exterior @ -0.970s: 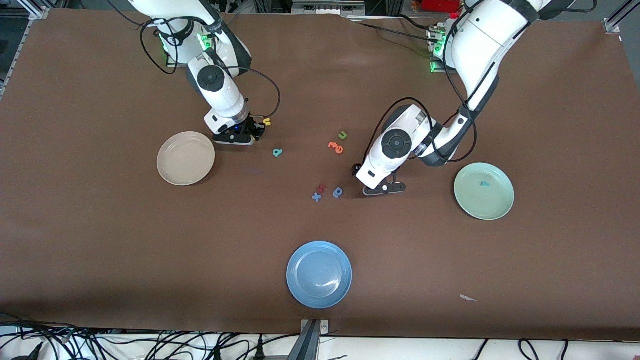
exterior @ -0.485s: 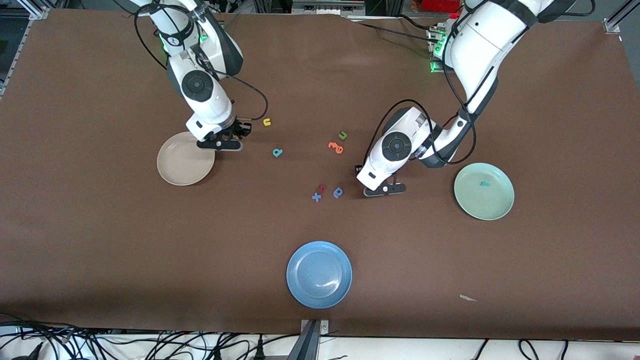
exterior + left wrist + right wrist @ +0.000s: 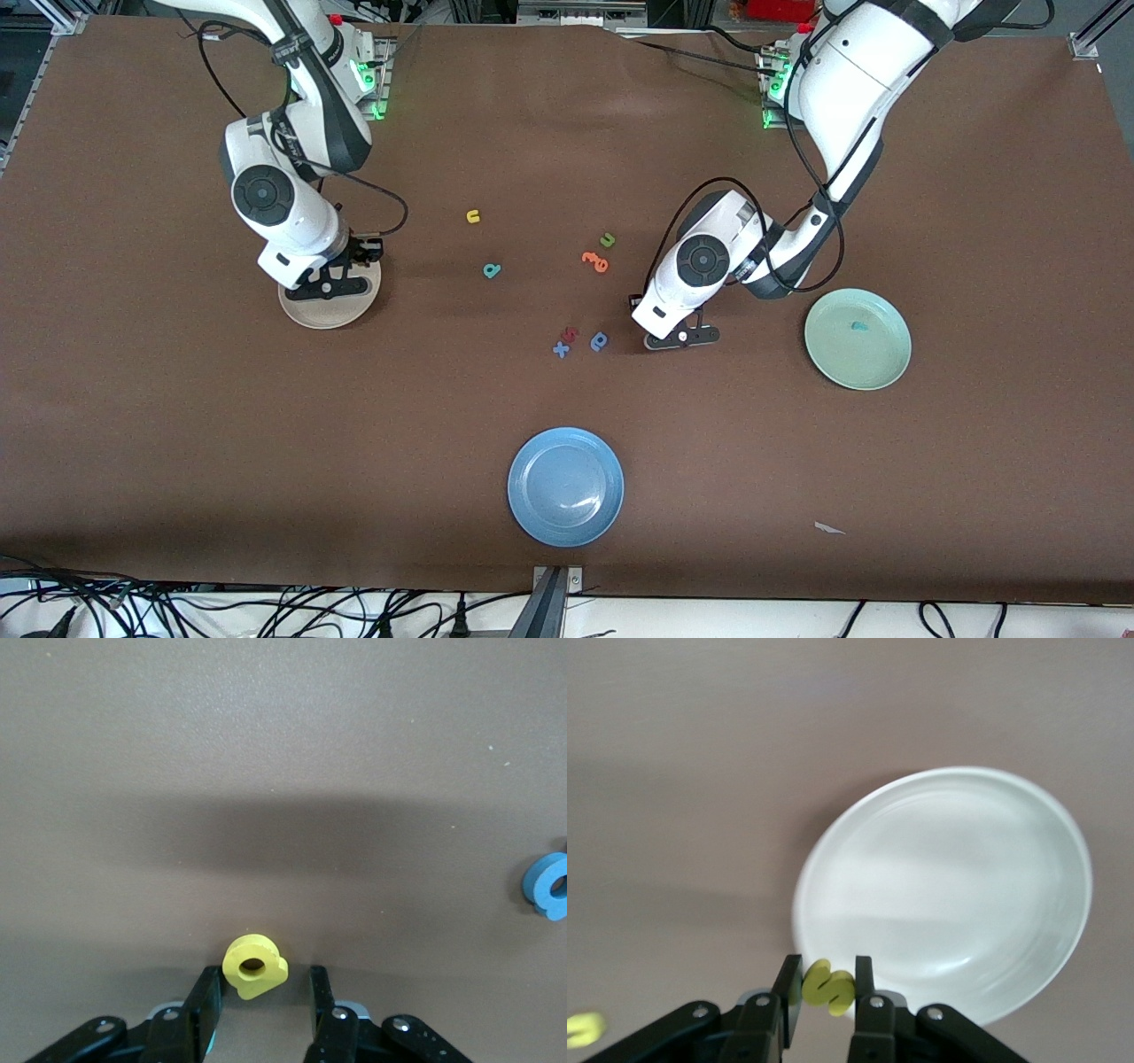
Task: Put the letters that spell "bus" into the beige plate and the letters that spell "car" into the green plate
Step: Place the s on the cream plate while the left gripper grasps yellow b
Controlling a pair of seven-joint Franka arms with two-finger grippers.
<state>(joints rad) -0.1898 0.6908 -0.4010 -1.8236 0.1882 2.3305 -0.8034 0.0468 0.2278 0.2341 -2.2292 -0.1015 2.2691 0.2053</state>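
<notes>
My right gripper (image 3: 326, 285) hangs over the beige plate (image 3: 341, 312), shut on the yellow "s" (image 3: 828, 985). The right wrist view shows the beige plate (image 3: 948, 895) under the fingers. My left gripper (image 3: 680, 337) is down on the table beside the blue round letter (image 3: 599, 340), open, with the yellow "a" (image 3: 255, 966) between its fingers. One finger touches the letter and a gap shows at the other. The yellow "u" (image 3: 473, 215) and teal "b" (image 3: 492, 270) lie on the table between the arms. The green plate (image 3: 873, 368) holds one small teal letter (image 3: 857, 326).
A green "u" (image 3: 608, 239) and orange letters (image 3: 595, 260) lie near the left arm. A blue "x" (image 3: 561, 350) and a red letter (image 3: 571, 333) sit by the blue round letter. A blue plate (image 3: 565, 523) stands near the front edge, and a paper scrap (image 3: 829, 528) lies below the green plate.
My right arm has swung from beside the yellow "u" to over the beige plate, carrying the "s". My left gripper's fingers have narrowed around the yellow "a".
</notes>
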